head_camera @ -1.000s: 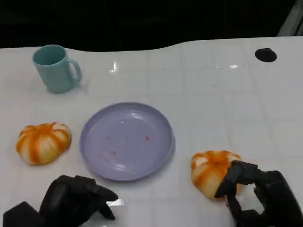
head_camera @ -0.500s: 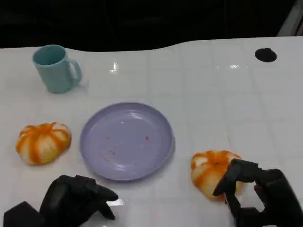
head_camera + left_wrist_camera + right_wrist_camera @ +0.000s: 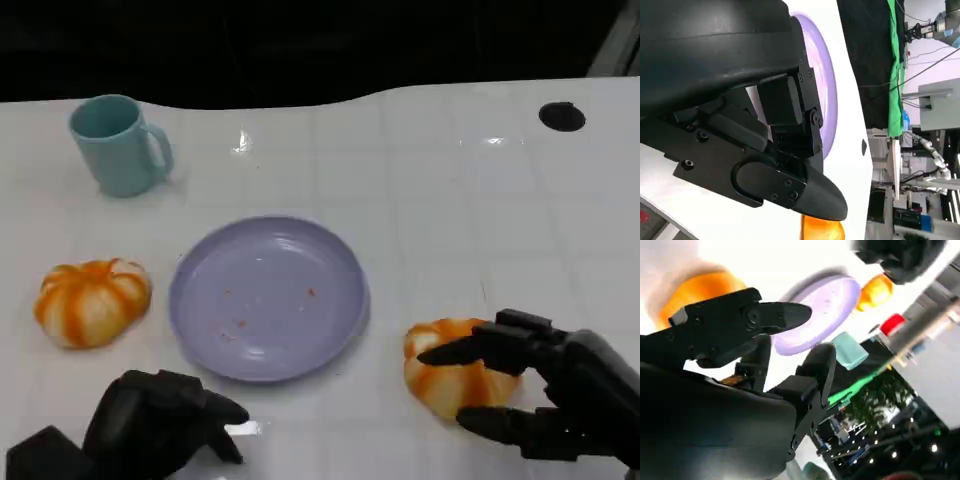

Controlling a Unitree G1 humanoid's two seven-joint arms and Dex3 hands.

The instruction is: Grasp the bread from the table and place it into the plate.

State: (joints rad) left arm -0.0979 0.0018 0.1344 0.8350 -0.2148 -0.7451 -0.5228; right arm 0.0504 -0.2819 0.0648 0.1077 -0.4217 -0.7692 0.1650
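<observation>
With its fingers spread above but not yet closed on the pumpkin-shaped bread (image 3: 452, 378) just right of the purple plate (image 3: 268, 297), the right hand (image 3: 545, 395) could nudge the bun across the slick white surface (image 3: 450, 200) instead of seating it, while the left hand (image 3: 160, 420) rests curled, holding nothing.

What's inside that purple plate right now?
The purple plate holds a few small reddish crumbs, no bread. Its near rim is uncovered, so nothing there is hidden.
</observation>
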